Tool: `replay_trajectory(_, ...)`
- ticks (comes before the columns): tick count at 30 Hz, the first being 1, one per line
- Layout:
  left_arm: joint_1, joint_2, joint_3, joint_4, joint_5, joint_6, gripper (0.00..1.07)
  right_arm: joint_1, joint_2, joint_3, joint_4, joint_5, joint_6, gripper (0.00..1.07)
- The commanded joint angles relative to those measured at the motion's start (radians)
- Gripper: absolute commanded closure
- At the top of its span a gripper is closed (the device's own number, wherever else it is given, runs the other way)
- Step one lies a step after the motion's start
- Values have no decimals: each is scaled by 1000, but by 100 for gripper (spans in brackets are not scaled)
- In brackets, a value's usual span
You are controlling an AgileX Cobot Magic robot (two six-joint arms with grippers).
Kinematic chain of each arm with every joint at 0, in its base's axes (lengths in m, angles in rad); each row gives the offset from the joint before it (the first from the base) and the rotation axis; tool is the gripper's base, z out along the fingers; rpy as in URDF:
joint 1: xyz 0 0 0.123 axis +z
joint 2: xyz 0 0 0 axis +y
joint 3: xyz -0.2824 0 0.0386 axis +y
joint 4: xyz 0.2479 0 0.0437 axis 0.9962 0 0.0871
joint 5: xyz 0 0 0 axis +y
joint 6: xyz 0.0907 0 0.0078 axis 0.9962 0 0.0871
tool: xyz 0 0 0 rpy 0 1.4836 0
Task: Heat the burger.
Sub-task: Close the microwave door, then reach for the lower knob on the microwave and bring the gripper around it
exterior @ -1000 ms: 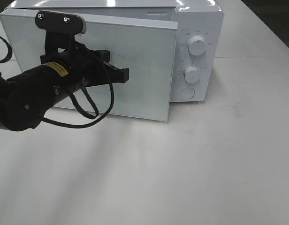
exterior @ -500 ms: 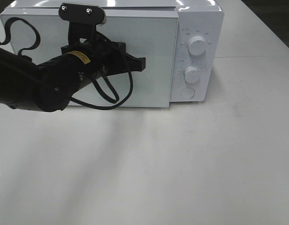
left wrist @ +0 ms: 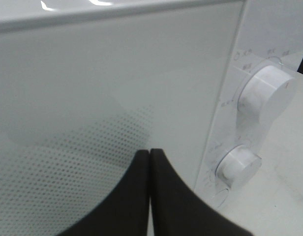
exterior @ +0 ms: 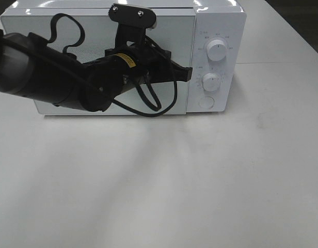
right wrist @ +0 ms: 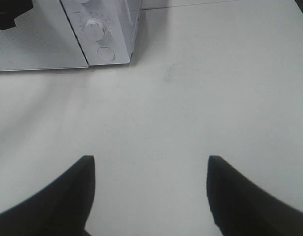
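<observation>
**A:** So how far along is this? I can't find the burger anywhere.

**B:** Same, it's not in any view. The microwave [exterior: 218,23] door [exterior: 174,44] looks shut flush and you can't see through it. My guess is the burger's inside, but I honestly can't tell.

**A:** What are the arms doing?

**B:** The left gripper [left wrist: 150,153] has its fingers pinched together on nothing, tips right up at the door's edge next to the control panel. The right gripper [right wrist: 150,158] hangs over the table [exterior: 200,181] near the microwave with its fingers spread wide, also empty.

**A:** So loading's done?

**B:** Looks that way if the burger's in there. What's left is the actual heating: nothing's on the upper knob [exterior: 217,50] or the lower knob [exterior: 211,81] yet. One of them needs a turn, I'd say.
</observation>
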Motion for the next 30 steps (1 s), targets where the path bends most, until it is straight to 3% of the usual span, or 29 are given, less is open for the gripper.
replay_trajectory(1,28,21,-56,-56,-58,-4,107,-5,-25,1,-3,-4,4,44)
replay_trajectory(5,33,46,-106,-56,-35,-1,107,-5,-25,1,-3,-4,4,44)
replay_trajectory(12,19,34,-109,-35,12,-1,107,-5,-25,1,-3,-4,4,44)
replay_trajectory(20,7,-43,-109,-8,272,6,106,-5,-25,1,-3,-4,4,44)
replay_trajectory(22,7,-77,-109,-7,390,6,96,-5,-25,1,-3,-4,4,44)
replay_trajectory(23,7,-77,-109,-7,390,6,96,-5,-25,1,-3,-4,4,44)
replay_trajectory(24,7,-98,-109,-7,479,4,83,-5,-25,1,-3,-4,4,44)
replay_trajectory(25,7,-120,-109,-7,565,2,63,-5,-25,1,-3,-4,4,44)
replay_trajectory(26,7,-120,-109,-7,565,2,63,-5,-25,1,-3,-4,4,44)
replay_trajectory(27,7,-128,-109,-7,605,2,52,-5,-25,1,-3,-4,4,44)
replay_trajectory(28,7,-128,-109,-7,605,2,52,-5,-25,1,-3,-4,4,44)
replay_trajectory(29,7,-150,-109,-10,704,-6,24,-5,-25,1,-3,-4,4,44)
replay_trajectory(30,7,-163,-109,-11,761,-6,14,-5,-25,1,-2,-4,4,44)
